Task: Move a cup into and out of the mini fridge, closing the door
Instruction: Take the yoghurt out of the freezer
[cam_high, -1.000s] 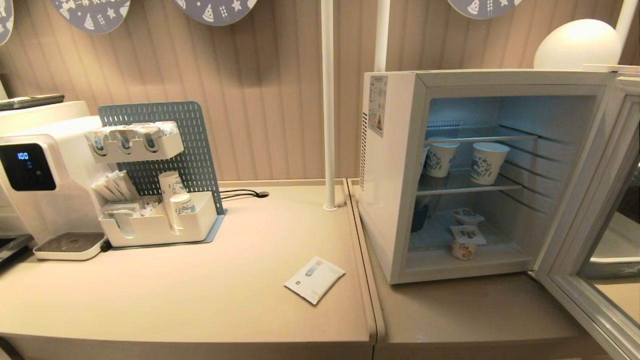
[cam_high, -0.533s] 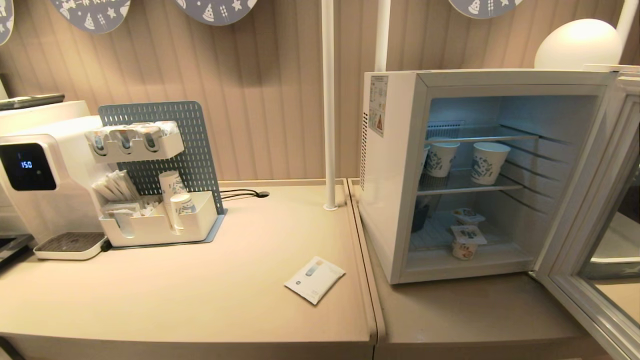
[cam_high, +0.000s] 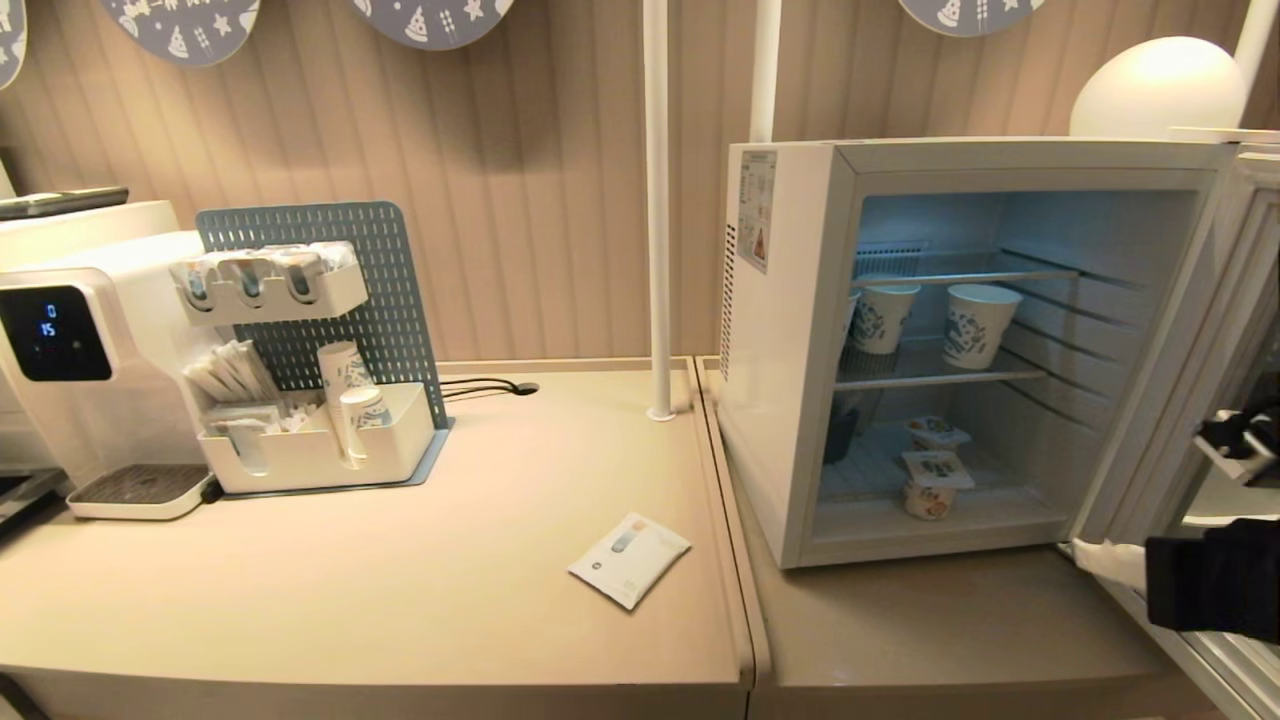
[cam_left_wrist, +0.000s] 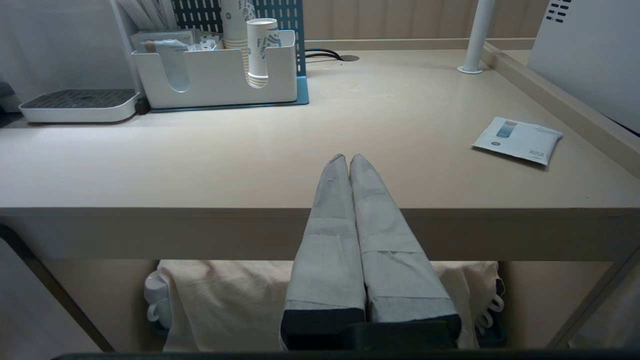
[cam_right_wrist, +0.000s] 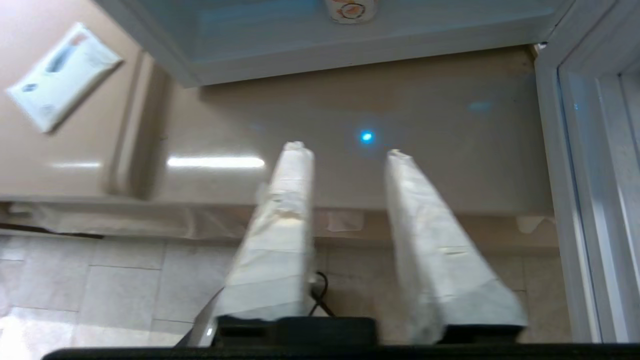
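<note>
Entering from the lower right of the head view, the right gripper (cam_high: 1110, 562) is hanging over the counter (cam_high: 950, 620) just in front of the mini fridge (cam_high: 800, 350), its two padded fingers (cam_right_wrist: 280, 210) standing moderately apart and holding nothing. The fridge's lit opening is lying just ahead of the fingertips, and the door (cam_high: 1200, 400) is standing swung wide just beside the gripper on its outer side, its frame running along the edge of the right wrist view.

Two paper cups are standing upright on the middle wire shelf: the nearer cup (cam_high: 978, 322) is sitting above and ahead of the gripper, with the second cup (cam_high: 882, 316) beyond it toward the fridge's far wall. Their long axes are running straight up, so a level approach from the front, with the fingers on either side of the cup wall, looks the likely way in. The right arm is by far the nearer to the fridge.

Small sealed tubs (cam_high: 930, 480) are resting on the fridge floor, below the cup shelf and straight ahead of the gripper.

The left gripper (cam_left_wrist: 348, 159) is waiting parked at the near edge of the counter, well apart from the fridge, its fingers pressed together and empty. A flat white packet (cam_high: 629, 558) is lying on the beige top between the two grippers, and a tray of stacked cups (cam_high: 350, 395) and a water dispenser (cam_high: 70, 350) are standing far off to the left gripper's far side.
</note>
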